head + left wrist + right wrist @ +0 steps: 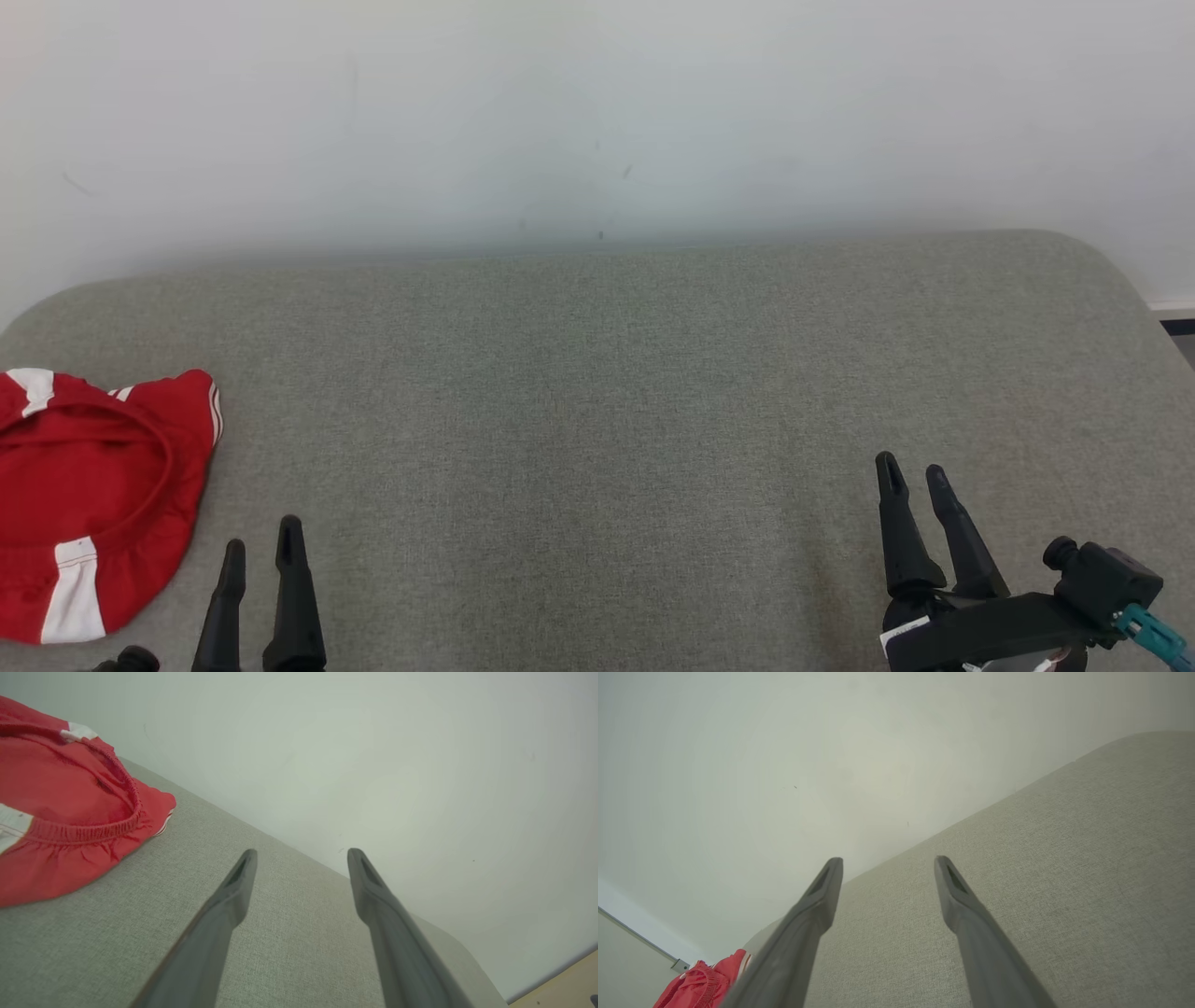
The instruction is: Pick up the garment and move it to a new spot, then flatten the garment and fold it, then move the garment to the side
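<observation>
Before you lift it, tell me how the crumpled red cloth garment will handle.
Probably floppy: the red cloth garment lies in soft gathered folds. Likely light; it looks thin. Pushed, it may bunch on the grey woven surface.

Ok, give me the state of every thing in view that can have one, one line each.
red garment: rumpled, waistband gaping, lying at the table's left end, held by nothing.
left gripper: open, empty, just right of the garment and apart from it.
right gripper: open, empty, at the table's right side, far from the garment.
grey table: carries the garment at its left end.
</observation>
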Tool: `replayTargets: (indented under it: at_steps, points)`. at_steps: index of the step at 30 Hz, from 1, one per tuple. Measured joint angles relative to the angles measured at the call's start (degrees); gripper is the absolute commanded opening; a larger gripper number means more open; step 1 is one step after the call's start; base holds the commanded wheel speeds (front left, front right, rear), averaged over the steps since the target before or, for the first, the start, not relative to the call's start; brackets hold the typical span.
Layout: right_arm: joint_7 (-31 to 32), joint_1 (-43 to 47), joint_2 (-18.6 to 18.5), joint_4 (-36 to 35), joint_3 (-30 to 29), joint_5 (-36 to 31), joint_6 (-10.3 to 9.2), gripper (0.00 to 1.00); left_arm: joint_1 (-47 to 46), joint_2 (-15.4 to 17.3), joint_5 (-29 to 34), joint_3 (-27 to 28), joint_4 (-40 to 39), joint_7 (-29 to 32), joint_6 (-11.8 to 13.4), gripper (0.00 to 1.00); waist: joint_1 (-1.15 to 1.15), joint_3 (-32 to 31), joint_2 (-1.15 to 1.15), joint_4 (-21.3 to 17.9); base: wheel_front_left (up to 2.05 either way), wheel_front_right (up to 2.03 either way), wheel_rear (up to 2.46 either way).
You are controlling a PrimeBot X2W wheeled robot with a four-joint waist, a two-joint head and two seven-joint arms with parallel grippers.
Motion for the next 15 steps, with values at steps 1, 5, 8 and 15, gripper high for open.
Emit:
replayTargets:
  at_steps: [1,5,8,15]
  points:
    - [-0.24,0.05,0.0,-0.16,-0.03,-0.62,0.0,1.0,-0.12,0.0,0.68,-0.12,-0.09,-0.14,-0.22,1.0,0.0,0.0,0.0,-0.03,0.0,0.0,0.0]
    - [-0.8,0.33,0.0,-0.94,-0.01,-2.91,0.0,1.0,-0.24,0.03,3.97,-0.59,-0.21,-0.65,-0.41,1.0,0.0,0.01,0.0,-0.1,0.0,0.0,0.0]
    - [-1.31,0.67,0.0,-1.48,-0.02,-4.86,0.0,1.0,-0.47,0.04,6.48,-0.93,-0.27,-1.02,-0.41,1.0,0.0,0.04,0.0,-0.12,0.0,0.0,0.0]
    - [-2.41,1.42,0.0,-2.58,-0.02,-9.01,0.0,1.0,-0.72,0.09,11.55,-1.96,-0.43,-1.85,-0.4,1.0,0.0,-0.19,0.0,-0.32,0.0,0.0,0.0]
